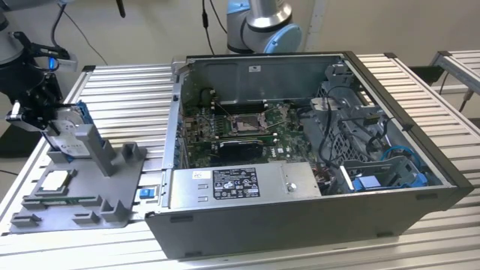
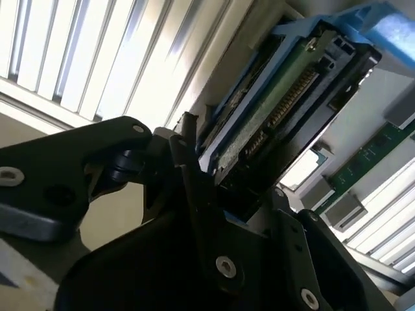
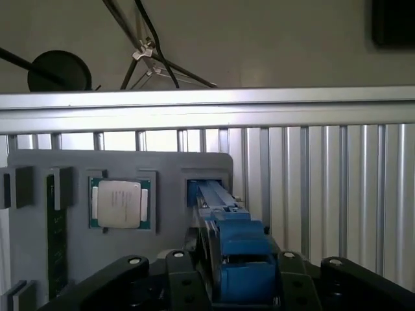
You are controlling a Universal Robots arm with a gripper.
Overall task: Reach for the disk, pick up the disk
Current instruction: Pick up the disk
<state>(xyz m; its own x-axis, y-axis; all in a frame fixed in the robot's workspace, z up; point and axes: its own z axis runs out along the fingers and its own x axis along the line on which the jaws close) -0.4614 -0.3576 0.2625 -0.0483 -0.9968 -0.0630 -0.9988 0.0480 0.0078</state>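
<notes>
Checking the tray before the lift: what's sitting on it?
On the tray: the disk, standing between posts with the pincer straddling it, a chip lying flat, and a memory stick. The posts cover the disk's lower part.

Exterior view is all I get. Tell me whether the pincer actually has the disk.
Observer: It looks so. In the first wrist view the pincer is closed on the disk, with a finger against each side of its blue bracket.
Operator: Report whether it's clear of the tray.
Observer: Not visibly. Its far end reaches the slot in the tray.
Operator: Say which face shows underneath.
Observer: In the second wrist view, the green circuit board side with its connector row.
</notes>
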